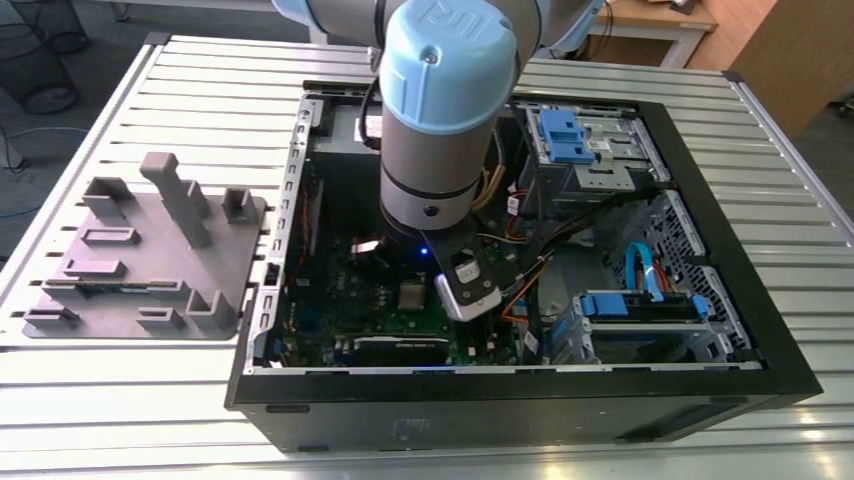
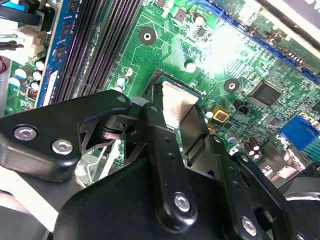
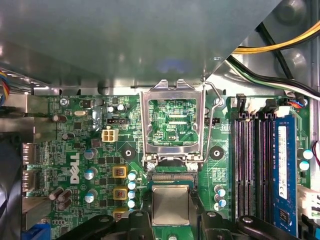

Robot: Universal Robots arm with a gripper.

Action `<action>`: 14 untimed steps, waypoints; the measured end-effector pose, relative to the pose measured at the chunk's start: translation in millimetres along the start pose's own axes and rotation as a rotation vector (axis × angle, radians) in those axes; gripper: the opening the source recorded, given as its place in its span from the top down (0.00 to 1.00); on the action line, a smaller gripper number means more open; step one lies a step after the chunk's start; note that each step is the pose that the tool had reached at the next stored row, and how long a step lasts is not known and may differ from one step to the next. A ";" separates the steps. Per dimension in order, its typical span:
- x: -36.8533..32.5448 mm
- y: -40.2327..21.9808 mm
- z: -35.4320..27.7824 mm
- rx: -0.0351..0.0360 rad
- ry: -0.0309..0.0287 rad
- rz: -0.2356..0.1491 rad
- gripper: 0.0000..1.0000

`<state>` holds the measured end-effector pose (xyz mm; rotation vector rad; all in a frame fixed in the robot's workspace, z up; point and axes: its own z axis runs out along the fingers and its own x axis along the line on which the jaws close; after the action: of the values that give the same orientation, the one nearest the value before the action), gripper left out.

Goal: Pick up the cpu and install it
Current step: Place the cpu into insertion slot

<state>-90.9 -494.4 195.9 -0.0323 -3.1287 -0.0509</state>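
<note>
The gripper (image 2: 176, 117) pinches the cpu (image 3: 171, 204) just above the open socket (image 3: 171, 177) mid-motherboard (image 3: 220, 175), lid frame (image 3: 146, 125) raised, so seating looks unfinished.

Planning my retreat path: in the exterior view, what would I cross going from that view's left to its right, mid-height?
grey holder tray → computer case's left wall → gripper, closed on the cpu → drive cage with blue latches

A slatted metal table (image 1: 120, 420) stands on grey floor (image 1: 34, 120), with what may be wooden furniture (image 1: 787, 50) behind
</note>
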 end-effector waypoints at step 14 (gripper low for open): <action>-1.0 2.1 3.7 0.0002 0.0001 0.000 0.62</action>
<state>-89.9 -492.2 192.3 -0.0324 -3.1286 -0.0505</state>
